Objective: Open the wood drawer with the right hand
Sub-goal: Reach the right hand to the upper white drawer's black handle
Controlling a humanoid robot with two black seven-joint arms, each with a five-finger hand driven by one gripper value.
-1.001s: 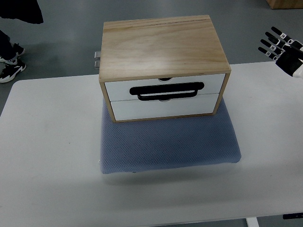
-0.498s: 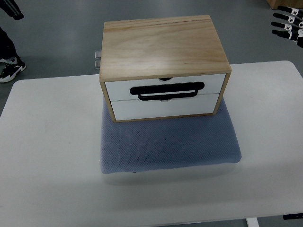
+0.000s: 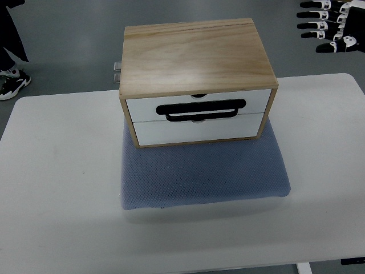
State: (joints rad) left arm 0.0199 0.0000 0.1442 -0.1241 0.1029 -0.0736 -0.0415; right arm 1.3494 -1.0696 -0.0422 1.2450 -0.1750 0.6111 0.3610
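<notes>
While the wood drawer [image 3: 197, 107] sits shut in its box on the blue mat [image 3: 205, 171] at mid-table, my right hand [image 3: 328, 25] has swung higher and leftward, fingers spread, holding nothing, well apart from the black handle [image 3: 201, 110]; the reach remains undone.

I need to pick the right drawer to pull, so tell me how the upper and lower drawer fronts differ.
The upper drawer carries the black handle across its middle; the lower drawer shows no such handle. The upper drawer has a small notch at its top edge, and the lower drawer has one too, partly behind the handle. Both are white, equally wide, and shut flush in the wood box. The right hand is far off, fingers spread.
</notes>
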